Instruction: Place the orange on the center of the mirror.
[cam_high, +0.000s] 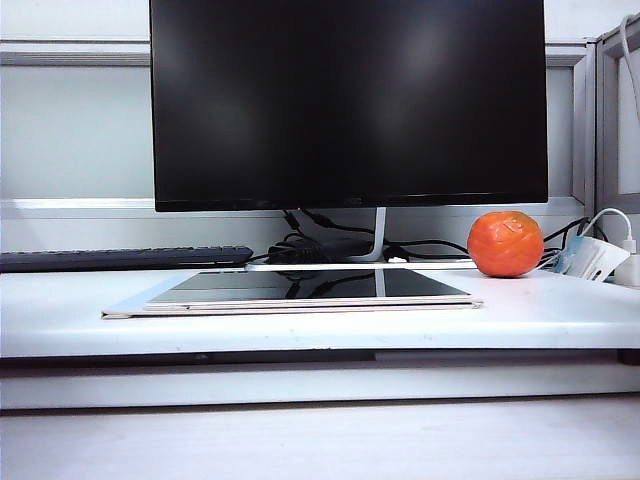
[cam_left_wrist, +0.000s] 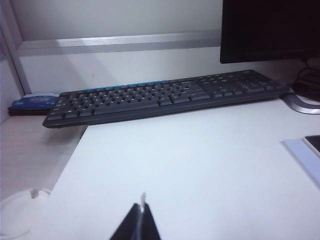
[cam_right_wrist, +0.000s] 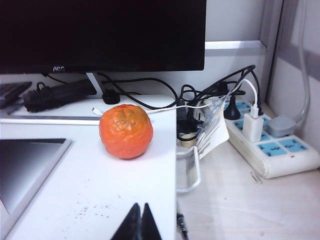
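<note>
The orange (cam_high: 505, 243) is a round, wrinkled, glossy fruit resting on the white raised board to the right of the mirror (cam_high: 300, 290); the right wrist view shows the orange (cam_right_wrist: 125, 131) ahead of my right gripper (cam_right_wrist: 139, 207), well apart from it. The mirror lies flat in front of the monitor, dark and reflective with a pale rim, and its corner (cam_right_wrist: 30, 167) shows in the right wrist view. My right gripper is shut and empty. My left gripper (cam_left_wrist: 140, 208) is shut and empty too, over bare white board near the keyboard. Neither gripper shows in the exterior view.
A big black monitor (cam_high: 348, 100) stands behind the mirror on a silver foot. A black keyboard (cam_left_wrist: 165, 95) lies at the back left. Cables, a charger and a white power strip (cam_right_wrist: 265, 145) crowd the lower wooden surface right of the board's edge (cam_right_wrist: 176, 165).
</note>
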